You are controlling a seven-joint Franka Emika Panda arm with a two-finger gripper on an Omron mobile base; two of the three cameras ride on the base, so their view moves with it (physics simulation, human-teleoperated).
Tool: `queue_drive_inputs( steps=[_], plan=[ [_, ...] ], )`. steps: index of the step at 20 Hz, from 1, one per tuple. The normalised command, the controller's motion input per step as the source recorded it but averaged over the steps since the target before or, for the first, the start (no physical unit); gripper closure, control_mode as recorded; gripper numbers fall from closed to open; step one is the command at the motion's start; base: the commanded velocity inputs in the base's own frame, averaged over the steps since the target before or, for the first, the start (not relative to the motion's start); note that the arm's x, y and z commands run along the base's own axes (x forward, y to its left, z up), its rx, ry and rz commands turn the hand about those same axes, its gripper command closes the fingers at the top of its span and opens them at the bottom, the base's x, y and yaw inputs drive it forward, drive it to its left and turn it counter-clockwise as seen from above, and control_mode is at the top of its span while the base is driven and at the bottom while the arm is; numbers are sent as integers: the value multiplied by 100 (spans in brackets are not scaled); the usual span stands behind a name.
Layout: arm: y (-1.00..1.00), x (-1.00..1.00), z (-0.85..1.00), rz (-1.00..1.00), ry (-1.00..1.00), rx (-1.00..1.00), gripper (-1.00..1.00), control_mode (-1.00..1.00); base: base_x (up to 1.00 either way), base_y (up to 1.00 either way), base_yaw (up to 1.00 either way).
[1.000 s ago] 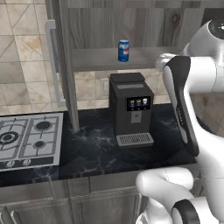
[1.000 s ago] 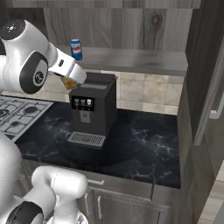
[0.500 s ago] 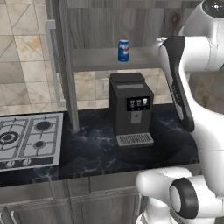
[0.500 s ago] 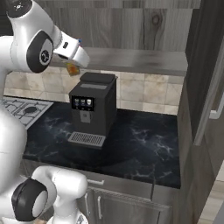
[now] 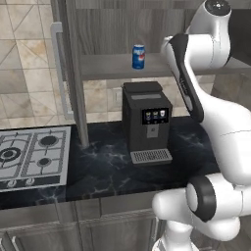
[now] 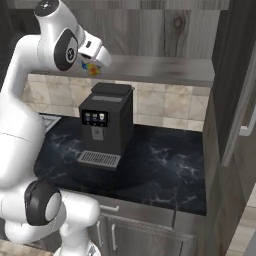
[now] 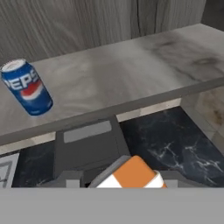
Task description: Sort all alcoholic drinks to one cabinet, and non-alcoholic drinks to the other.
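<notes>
My gripper (image 6: 94,61) is shut on the small orange-yellow carton (image 6: 92,69), held in the air just in front of the open cabinet's shelf (image 6: 165,70), above the coffee machine. The hand view has the carton's orange-and-white top (image 7: 131,173) at the bottom, between the fingers. A blue soda can (image 5: 138,56) with a red-and-white mark stands upright on the shelf (image 5: 108,66); in the hand view the soda can (image 7: 27,87) is off to the left of the carton, apart from it. The cabinet door (image 5: 71,73) stands open at the left.
A black coffee machine (image 5: 146,122) sits on the dark marble counter (image 6: 165,165) directly under the gripper. A gas hob (image 5: 29,157) lies at the left. A second open door with a pale bar handle (image 6: 248,100) stands at the right. The shelf to the can's right is bare.
The arm has lifted the carton from beside the coffee machine's top to shelf height and a little toward the shelf. The can has not moved.
</notes>
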Motion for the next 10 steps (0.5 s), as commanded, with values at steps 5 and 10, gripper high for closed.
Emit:
queue_drive_inputs(
  steps=[5,10],
  plan=[
    [-6,79,-8,0,0,0,100,-100,0,0,0],
    [-15,73,-17,0,0,0,100,-100,0,0,0]
  ],
)
